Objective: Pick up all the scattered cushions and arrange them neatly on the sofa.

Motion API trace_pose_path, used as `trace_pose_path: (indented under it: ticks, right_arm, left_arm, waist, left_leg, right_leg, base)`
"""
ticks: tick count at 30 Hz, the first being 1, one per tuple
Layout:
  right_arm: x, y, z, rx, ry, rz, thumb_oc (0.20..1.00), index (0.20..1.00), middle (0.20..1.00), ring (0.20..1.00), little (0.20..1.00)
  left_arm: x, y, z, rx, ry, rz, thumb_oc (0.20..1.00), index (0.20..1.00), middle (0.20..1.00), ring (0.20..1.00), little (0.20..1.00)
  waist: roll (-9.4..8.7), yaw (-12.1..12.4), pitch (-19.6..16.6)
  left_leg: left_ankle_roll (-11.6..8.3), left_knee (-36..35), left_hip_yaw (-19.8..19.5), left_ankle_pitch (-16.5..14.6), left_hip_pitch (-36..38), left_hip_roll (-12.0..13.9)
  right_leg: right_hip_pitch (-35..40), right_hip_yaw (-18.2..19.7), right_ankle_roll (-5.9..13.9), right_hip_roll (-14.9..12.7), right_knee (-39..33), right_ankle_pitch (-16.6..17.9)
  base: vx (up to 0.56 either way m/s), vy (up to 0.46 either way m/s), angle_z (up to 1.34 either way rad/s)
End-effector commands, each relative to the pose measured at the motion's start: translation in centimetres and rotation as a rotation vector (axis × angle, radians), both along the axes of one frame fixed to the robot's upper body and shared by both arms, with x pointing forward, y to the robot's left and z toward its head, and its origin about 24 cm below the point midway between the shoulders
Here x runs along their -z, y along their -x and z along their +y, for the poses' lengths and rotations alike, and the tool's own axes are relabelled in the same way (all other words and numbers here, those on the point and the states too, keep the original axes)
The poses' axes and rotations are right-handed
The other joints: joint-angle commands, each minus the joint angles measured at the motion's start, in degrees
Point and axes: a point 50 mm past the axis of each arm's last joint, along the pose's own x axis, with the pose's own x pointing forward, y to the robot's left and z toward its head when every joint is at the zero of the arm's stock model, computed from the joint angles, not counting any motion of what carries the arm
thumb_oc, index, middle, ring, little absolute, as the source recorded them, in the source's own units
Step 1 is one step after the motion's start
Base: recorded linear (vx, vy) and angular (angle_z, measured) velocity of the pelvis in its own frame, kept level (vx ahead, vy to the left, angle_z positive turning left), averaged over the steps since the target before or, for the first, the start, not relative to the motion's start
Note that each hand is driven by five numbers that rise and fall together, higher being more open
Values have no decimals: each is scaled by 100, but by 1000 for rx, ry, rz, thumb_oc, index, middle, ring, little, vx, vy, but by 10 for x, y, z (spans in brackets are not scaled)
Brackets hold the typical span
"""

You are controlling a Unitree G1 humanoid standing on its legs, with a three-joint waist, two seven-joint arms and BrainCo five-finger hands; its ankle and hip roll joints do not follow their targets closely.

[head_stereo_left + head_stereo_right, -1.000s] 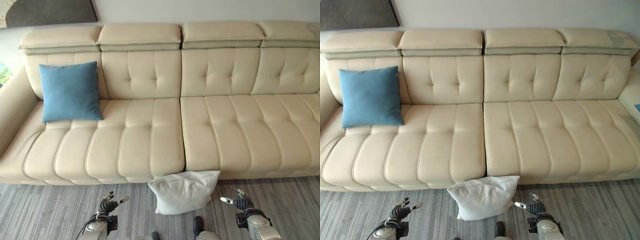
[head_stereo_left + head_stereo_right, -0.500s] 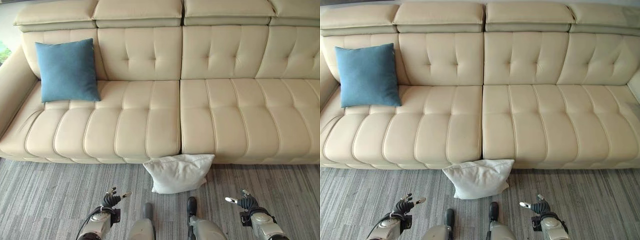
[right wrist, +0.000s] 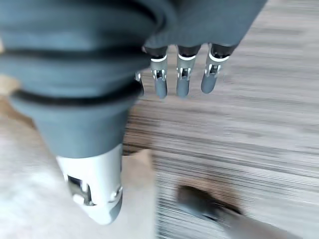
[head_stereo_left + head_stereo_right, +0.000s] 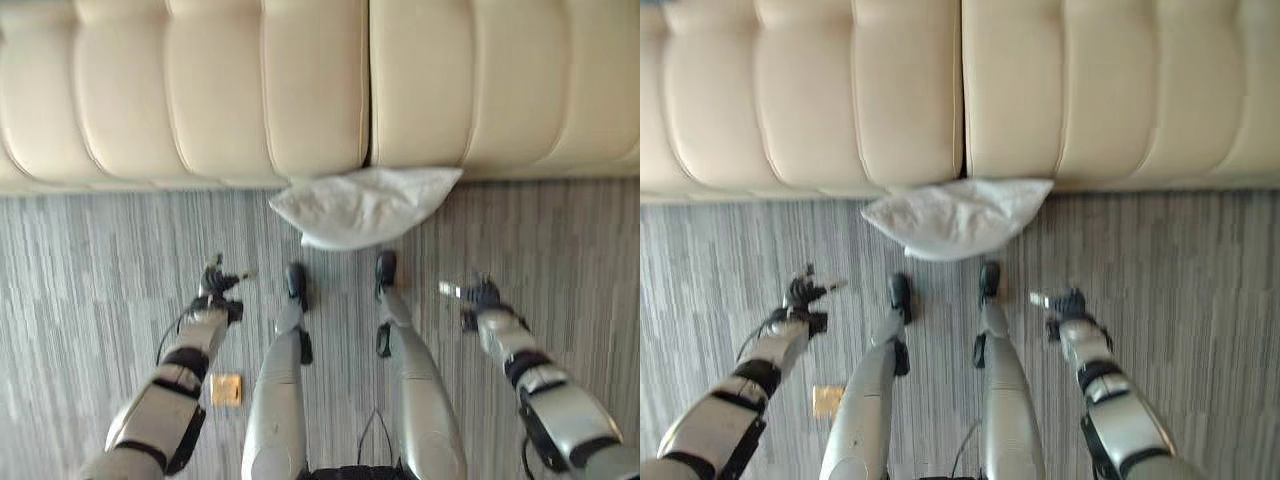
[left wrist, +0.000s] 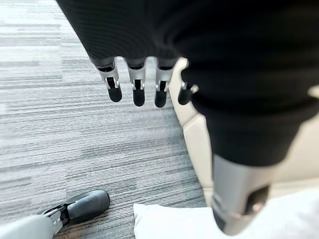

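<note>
A white cushion (image 4: 365,205) lies on the grey striped carpet, leaning against the front of the cream sofa (image 4: 220,90) where its two seat sections meet. My left hand (image 4: 214,293) hangs over the carpet to the cushion's left and nearer to me, fingers (image 5: 134,89) relaxed and holding nothing. My right hand (image 4: 480,298) is at the same height on the cushion's right, also open and empty, its fingers (image 3: 182,82) loosely spread. The cushion's corner (image 5: 194,224) appears past the left thumb in the left wrist view. Neither hand touches the cushion.
A small yellowish square (image 4: 226,389) lies on the carpet beside my left arm. The sofa's seat front runs across the whole far side. Carpet stretches to both sides of the cushion.
The camera has tilted down, so the sofa back and the blue cushion have left the picture. The white cushion lies as before. Both hands stay open, now nearer to the cushion.
</note>
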Motion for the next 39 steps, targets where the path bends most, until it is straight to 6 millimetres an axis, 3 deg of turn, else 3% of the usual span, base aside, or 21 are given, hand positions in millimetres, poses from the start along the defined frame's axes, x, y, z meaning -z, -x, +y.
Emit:
trace_pose_path:
  ticks: [1, 4, 8, 10, 11, 13, 14, 15, 16, 17, 19, 22, 23, 24, 27, 33, 34, 35, 39]
  right_arm:
    - [1, 9, 1, 27, 31, -86, 1000, 1000, 1000, 1000, 1000]
    - [-60, -9, 32, -48, 51, -327, 1000, 1000, 1000, 1000, 1000]
    - [-112, -9, 76, -172, -13, -574, 1000, 1000, 1000, 1000, 1000]
    - [-132, -4, 99, -249, -78, -680, 1000, 1000, 1000, 1000, 1000]
    - [-149, 3, 120, -328, -160, -767, 1000, 1000, 1000, 1000, 1000]
    - [-156, 7, 130, -381, -190, -811, 1000, 1000, 1000, 1000, 1000]
    - [-164, 14, 139, -437, -206, -861, 947, 947, 947, 947, 947]
    - [-167, 19, 142, -458, -208, -896, 200, 200, 200, 200, 200]
    - [-170, 22, 144, -476, -212, -918, 200, 200, 200, 200, 200]
    - [-173, 24, 145, -485, -209, -935, 200, 200, 200, 200, 200]
    - [-172, 26, 146, -495, -222, -943, 200, 200, 200, 200, 200]
    - [-170, 29, 149, -505, -272, -949, 200, 200, 200, 200, 200]
    - [-168, 29, 148, -501, -288, -945, 200, 200, 200, 200, 200]
    - [-166, 29, 148, -505, -299, -941, 200, 200, 200, 200, 200]
    - [-159, 31, 144, -499, -379, -933, 200, 200, 200, 200, 200]
    - [-146, 40, 139, -523, -436, -919, 200, 200, 200, 200, 200]
    - [-138, 46, 136, -532, -437, -913, 200, 200, 200, 200, 200]
    - [-138, 46, 136, -532, -437, -913, 200, 200, 200, 200, 200]
    - [-112, 60, 126, -544, -404, -849, 200, 200, 200, 200, 200]
  left_arm:
    - [-8, 2, 0, -52, 46, -102, 1000, 1000, 1000, 1000, 1000]
    - [-58, -19, -40, 63, 62, -299, 1000, 1000, 1000, 1000, 1000]
    - [-106, -24, -100, 244, 56, -494, 1000, 1000, 1000, 1000, 1000]
    - [-125, -22, -127, 320, 39, -576, 1000, 1000, 1000, 1000, 1000]
    - [-145, -14, -149, 382, 56, -671, 1000, 1000, 1000, 1000, 1000]
    - [-158, -8, -160, 417, 55, -739, 1000, 1000, 1000, 1000, 1000]
    - [-174, 3, -169, 454, 73, -831, 1000, 1000, 1000, 1000, 1000]
    - [-182, 10, -170, 456, 98, -889, 395, 395, 395, 395, 395]
    - [-185, 13, -170, 447, 106, -913, 200, 200, 200, 200, 200]
    - [-187, 15, -170, 440, 125, -932, 200, 200, 200, 200, 200]
    - [-188, 18, -172, 437, 161, -951, 200, 200, 200, 200, 200]
    - [-182, 21, -181, 439, 270, -932, 200, 200, 200, 200, 200]
    - [-180, 21, -183, 442, 299, -923, 200, 200, 200, 200, 200]
    - [-178, 22, -185, 448, 309, -916, 200, 200, 200, 200, 200]
    - [-174, 25, -190, 476, 355, -900, 200, 200, 200, 200, 200]
    - [-165, 29, -182, 491, 309, -887, 200, 200, 200, 200, 200]
    - [-162, 32, -174, 483, 286, -891, 200, 200, 200, 200, 200]
    - [-162, 32, -174, 483, 286, -890, 200, 200, 200, 200, 200]
    - [-143, 42, -153, 465, 264, -866, 200, 200, 200, 200, 200]
  waist:
    - [49, -40, -632]
    - [47, -83, -579]
    - [48, -94, -568]
    - [45, -103, -600]
    - [49, -104, -630]
    - [69, -95, -687]
    - [88, -79, -745]
    - [102, -62, -833]
    - [109, -57, -897]
    - [97, -54, -911]
    - [113, -44, -1050]
    - [96, -40, -1216]
    - [102, -37, -1300]
    - [95, -39, -1292]
    - [95, -9, -1426]
    - [103, 19, -1481]
    - [99, 31, -1479]
    - [99, 31, -1470]
    - [61, 52, -1499]
  left_leg:
    - [-87, 506, -404, -753, -379, 182]
    - [-45, 767, -500, -849, -1075, 164]
    - [-17, 1015, -568, -923, -1665, 83]
    - [-3, 1057, -590, -936, -1853, 47]
    - [7, 1111, -603, -936, -2035, 37]
    - [11, 1093, -618, -933, -2132, 25]
    - [17, 1080, -638, -937, -2218, -6]
    - [18, 1064, -653, -924, -2303, -11]
    - [22, 1024, -662, -896, -2342, -12]
    - [53, 1001, -642, -729, -2431, -28]
    - [31, 951, -683, -883, -2386, -33]
    - [57, 859, -693, -683, -2443, -57]
    - [23, 795, -718, -827, -2326, -54]
    - [51, 755, -698, -647, -2374, -68]
    - [17, 455, -686, -565, -2050, -90]
    - [-77, -89, -655, -404, -1087, -135]
    - [-129, -360, -667, -325, -531, -164]
    - [-129, -366, -667, -323, -517, -163]
    - [-167, -774, -651, -262, 788, -163]
  right_leg:
    - [-188, 162, 302, -105, 982, -1591]
    - [-879, 171, 342, -135, 1244, -1640]
    - [-1484, 150, 382, -144, 1511, -1703]
    - [-1697, 137, 395, -117, 1578, -1712]
    - [-1889, 137, 399, -108, 1660, -1709]
    - [-1992, 137, 405, -96, 1657, -1709]
    - [-2089, 124, 404, -88, 1660, -1704]
    - [-2170, 126, 405, -76, 1657, -1693]
    - [-2222, 122, 402, -70, 1639, -1671]
    - [-2295, 93, 364, -85, 1602, -1509]
    - [-2262, 123, 400, -61, 1603, -1656]
    - [-2283, 76, 367, -92, 1510, -1486]
    - [-2184, 86, 403, -77, 1504, -1636]
    - [-2216, 58, 364, -96, 1448, -1473]
    - [-1915, 57, 377, -107, 1240, -1435]
    - [-1067, 9, 410, -157, 847, -1352]
    - [-561, -33, 428, -157, 629, -1319]
    - [-548, -34, 428, -157, 623, -1318]
    - [747, -125, 441, -196, 116, -1252]
  base:
    - [-5, -31, 1]
    - [11, -13, 1]
    - [38, -25, 5]
    - [27, -22, 5]
    - [23, -12, 4]
    - [18, 0, 5]
    - [14, 13, 3]
    - [0, 0, 0]
    - [-46, 19, 1]
    - [-50, 26, 4]
    - [28, 12, 4]
    - [-17, 6, 0]
    - [0, 0, 0]
    - [0, 0, 0]
    - [-29, 23, 1]
    - [-19, 19, 3]
    - [-12, 16, 5]
    - [-3, 26, 4]
    - [20, 8, 0]
